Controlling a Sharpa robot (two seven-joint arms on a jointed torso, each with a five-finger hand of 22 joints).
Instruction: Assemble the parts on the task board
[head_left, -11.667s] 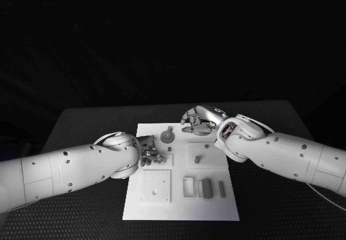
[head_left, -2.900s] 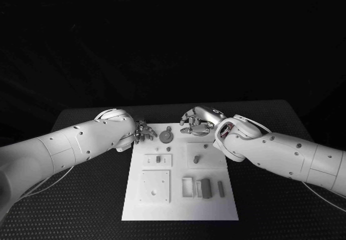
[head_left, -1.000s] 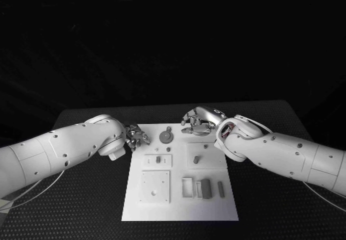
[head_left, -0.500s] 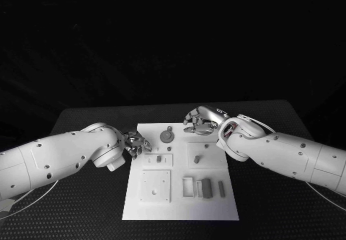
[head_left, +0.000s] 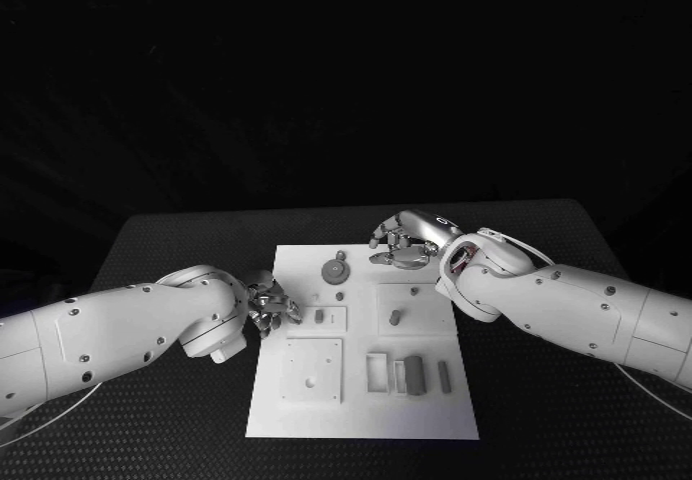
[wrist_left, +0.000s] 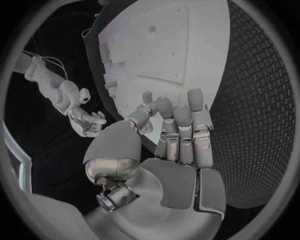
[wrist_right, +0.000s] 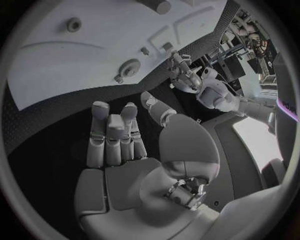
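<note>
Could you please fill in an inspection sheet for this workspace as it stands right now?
Surface: black textured table carrying the white task board.
Job's things: round grey part at the board's far end; small upright peg in a square plate; grey bars standing in the near slots.
Clutter: nothing seen.
Hands: left hand at the board's left edge, fingers nearly closed, most likely holding something; right hand over the board's far edge, holding nothing.
Cables: thin white cable under the left arm.
Surroundings: dark behind the table, equipment and a bright panel to the side.
</note>
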